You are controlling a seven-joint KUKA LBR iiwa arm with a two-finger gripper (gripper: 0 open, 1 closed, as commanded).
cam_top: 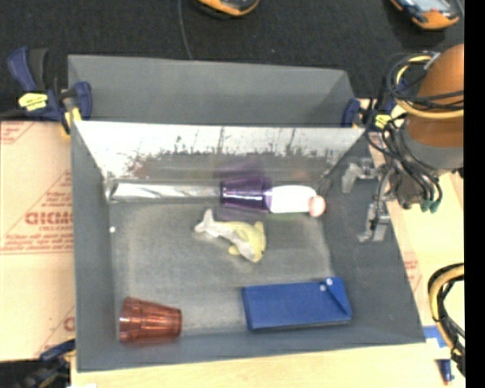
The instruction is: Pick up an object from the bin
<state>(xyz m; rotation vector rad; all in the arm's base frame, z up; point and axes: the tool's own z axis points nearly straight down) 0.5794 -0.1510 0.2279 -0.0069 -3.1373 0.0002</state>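
- At the right of the grey metal bin point(210, 79), above its sloping right wall: the gripper point(364, 200), hanging off an arm with an orange cover point(443, 87) and looped cables point(412, 180).
- Stands wide, metal fingers point(377, 217) well apart, with nothing between them.
- Hovers clear of the bin floor and touches none of the loose things.
- Nearest to it, at the back of the floor: a white bottle point(291, 200) lying on its side, with its pink cap point(316, 207) pointing toward the gripper.
- Butted against the bottle's other end: a purple cup point(244, 194), also on its side, close under the streaked back wall.
- Just in front of those two, near mid-floor: a pale toy figure point(233, 234), whitish at the left end and yellowish at the right, apart from both bottle and cup.
- Toward the front right: a flat blue box point(295, 305), lying level, with a small white dot at its far right corner.
- In the front left corner: a red see-through cup point(148, 320), tipped over, with its mouth to the left, well apart from everything else.
- No heap anywhere; five things spread singly across the floor.
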